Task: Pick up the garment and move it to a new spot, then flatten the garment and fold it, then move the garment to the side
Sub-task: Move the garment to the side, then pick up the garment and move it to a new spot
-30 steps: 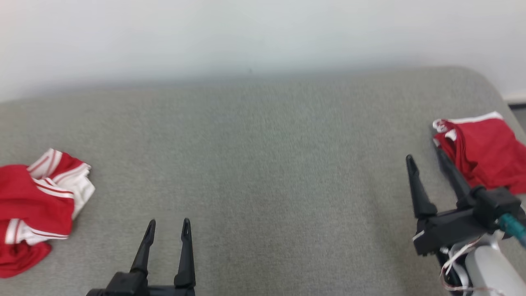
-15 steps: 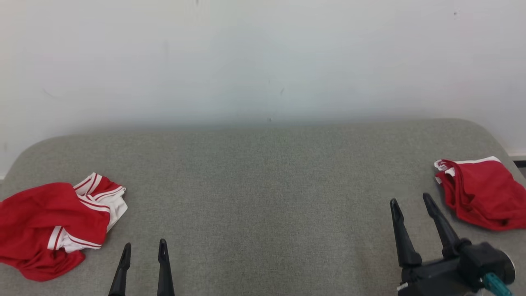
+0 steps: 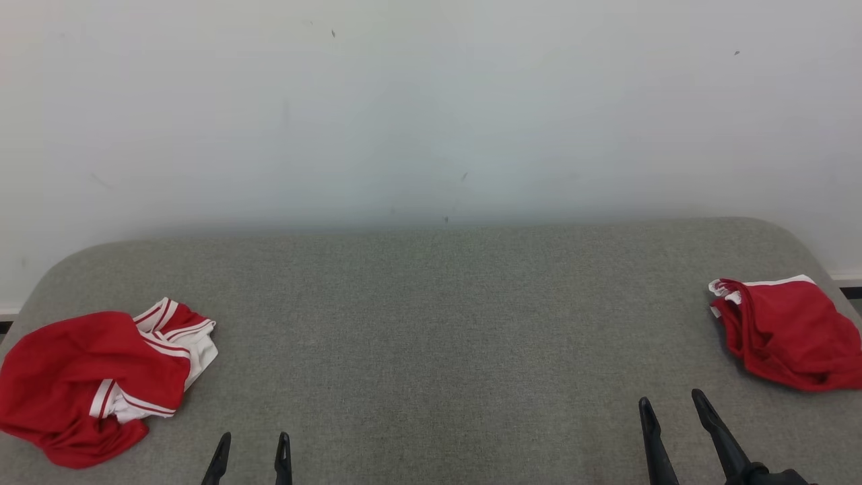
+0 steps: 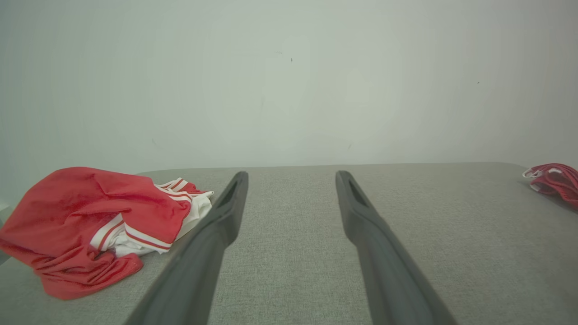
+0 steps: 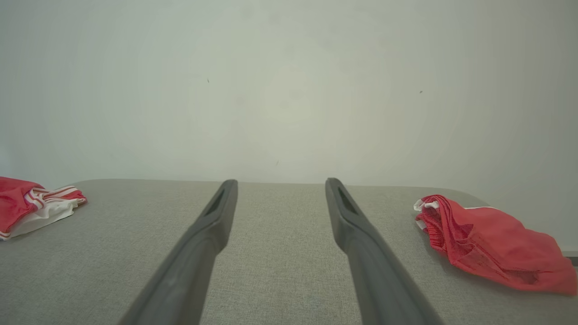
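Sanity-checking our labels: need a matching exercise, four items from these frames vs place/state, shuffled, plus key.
Column one
1. striped garment
2. plain red garment
3. left gripper
4. right gripper

Column two
A. open, empty, lower right of the head view
B. crumpled at the left end of the grey table
C. open, empty, lower left of the head view
D. bunched at the table's right edge

Pairs: 1-B, 2-D, 3-C, 4-A

Left hand [image 3: 254, 443] and right hand [image 3: 671, 403] hang low (both pointing up the head view), jaws spread wide, holding nothing.
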